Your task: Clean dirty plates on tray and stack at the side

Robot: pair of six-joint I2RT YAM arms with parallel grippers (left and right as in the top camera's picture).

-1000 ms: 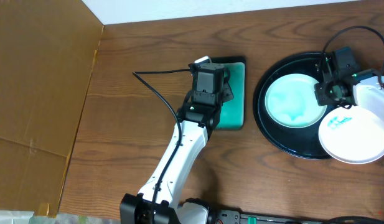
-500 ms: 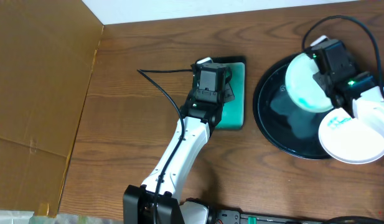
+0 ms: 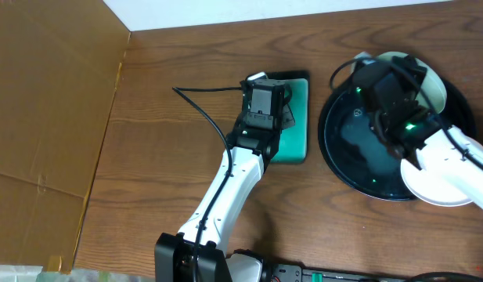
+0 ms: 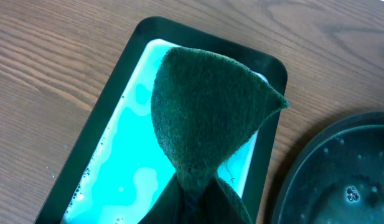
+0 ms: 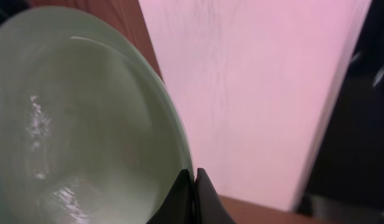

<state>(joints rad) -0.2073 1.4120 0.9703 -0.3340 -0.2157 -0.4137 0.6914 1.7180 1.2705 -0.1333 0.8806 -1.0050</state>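
My right gripper (image 5: 193,175) is shut on the rim of a pale mint-green plate (image 5: 86,124) and holds it tilted above the far side of the black tray (image 3: 355,160); the plate (image 3: 429,78) also shows overhead. The tray's wet floor is bare. A white plate (image 3: 441,189) with a hidden middle lies at the tray's near right edge, partly under my right arm. A third plate is not in view. My left gripper (image 4: 195,199) is shut on a folded dark green sponge (image 4: 207,106) above the small sponge tray (image 4: 204,41).
The sponge tray (image 3: 298,117) holds bright teal liquid and sits just left of the black tray (image 4: 332,180). A cardboard sheet (image 3: 45,117) covers the table's left side. A white wall edge runs along the back.
My right gripper has lifted the mint plate off the black tray, tilted it, and carried it up and toward the tray's far edge. The left arm has not moved.
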